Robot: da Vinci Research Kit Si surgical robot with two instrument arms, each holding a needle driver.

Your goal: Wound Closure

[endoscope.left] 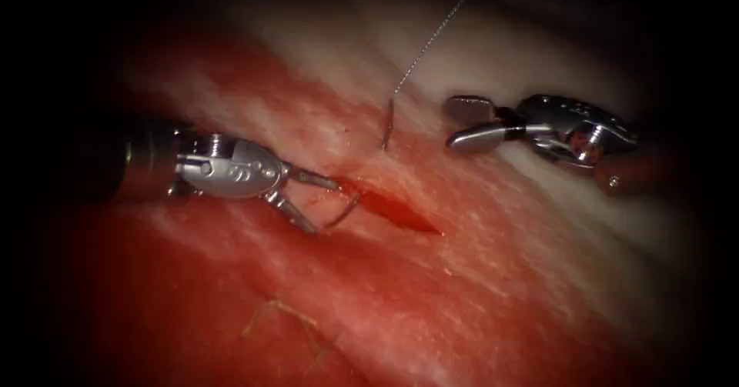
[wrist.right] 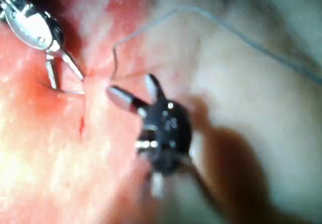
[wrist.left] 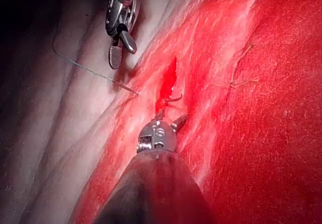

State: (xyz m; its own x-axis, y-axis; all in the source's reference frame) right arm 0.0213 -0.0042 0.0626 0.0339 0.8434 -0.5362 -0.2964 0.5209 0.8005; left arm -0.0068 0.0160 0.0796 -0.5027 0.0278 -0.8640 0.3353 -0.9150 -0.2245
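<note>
The tissue (endoscope.left: 493,279) has a short cut (endoscope.left: 396,210) wet with red fluid. The curved needle is in the tissue. Its tail (endoscope.left: 387,125) stands out on the right side of the cut, and its tip (endoscope.left: 343,211) shows at the cut's left end. Thread (endoscope.left: 427,45) runs up from the tail. My left tool (endoscope.left: 323,205) is open around the tip and holds nothing. My right tool (endoscope.left: 468,124) is open just right of the tail and holds nothing. The left wrist view has the left tool (wrist.left: 171,116) just short of the needle tip (wrist.left: 175,99). The right wrist view has the right tool (wrist.right: 135,89) beside the tail (wrist.right: 114,65).
Thin loose ends of thread (endoscope.left: 285,318) lie on the red tissue in front of the cut, and appear again as thread ends (wrist.left: 241,78) in the left wrist view. Pale tissue (endoscope.left: 539,56) rises behind the right tool.
</note>
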